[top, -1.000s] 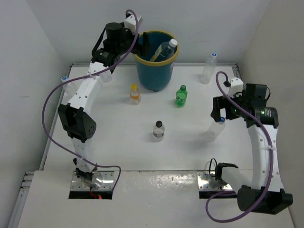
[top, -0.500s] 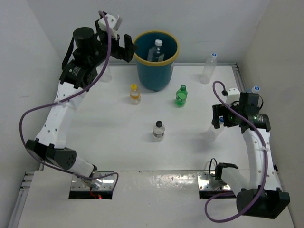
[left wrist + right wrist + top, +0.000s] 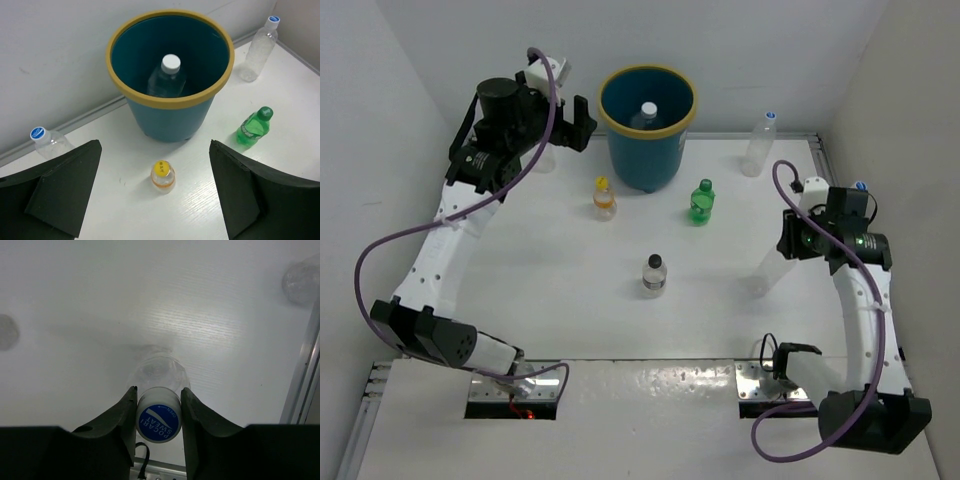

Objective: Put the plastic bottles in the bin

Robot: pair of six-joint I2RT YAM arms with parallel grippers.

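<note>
Upper left of overhead view: left gripper (image 3: 575, 122) raised beside bin, fingers spread wide, nothing between them. Blue-capped bottle (image 3: 47, 142) against back wall, left of bin. Bin (image 3: 642, 165) top centre of table; white-capped bottle (image 3: 646, 110) upright inside it. Just in front of bin: orange bottle (image 3: 604, 198), then green bottle (image 3: 701, 202). Black-capped bottle (image 3: 654, 274) mid-table, alone. Tall clear bottle (image 3: 758, 145) upper right by wall. Right side: right gripper (image 3: 158, 400) pinching held bottle (image 3: 158, 422) at cap, fingers touching both sides.

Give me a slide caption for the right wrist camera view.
Right tool grips the blue-capped clear bottle at the cap, white table below.
</note>
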